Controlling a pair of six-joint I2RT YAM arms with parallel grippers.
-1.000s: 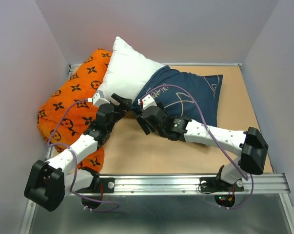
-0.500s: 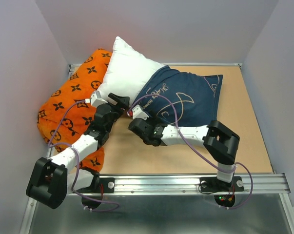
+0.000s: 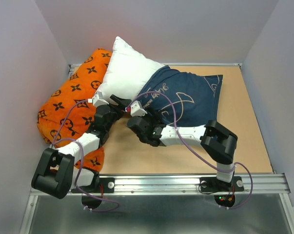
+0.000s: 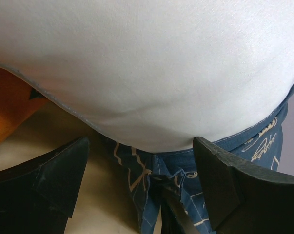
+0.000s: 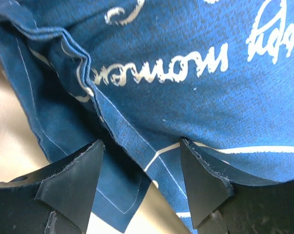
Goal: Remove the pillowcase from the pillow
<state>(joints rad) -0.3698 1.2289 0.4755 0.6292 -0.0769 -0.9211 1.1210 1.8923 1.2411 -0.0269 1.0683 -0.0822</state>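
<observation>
The plump white pillow (image 3: 127, 73) sticks out at the left of the navy pillowcase (image 3: 186, 95), which still covers its right part. My left gripper (image 3: 118, 103) is open at the pillow's near edge. In the left wrist view the pillow (image 4: 147, 63) bulges above the wide-apart fingers (image 4: 44, 185), with the bunched pillowcase hem (image 4: 156, 170) between them and my gripper (image 4: 142, 190) holding nothing. My right gripper (image 3: 135, 116) is open at the pillowcase's opening. In the right wrist view the gripper (image 5: 139, 180) has its fingers (image 5: 73, 180) either side of the pillowcase's (image 5: 186, 73) hem, not closed on it.
An orange cushion (image 3: 68, 107) with black motifs lies at the left, under my left arm. Grey walls close in the back and both sides. The tan table surface (image 3: 244, 141) shows at the right and between the arms. A metal rail (image 3: 186, 183) runs along the near edge.
My right arm has folded back, its elbow swinging left, and its gripper has turned at the pillowcase's open edge. My left arm has drawn back a little.
</observation>
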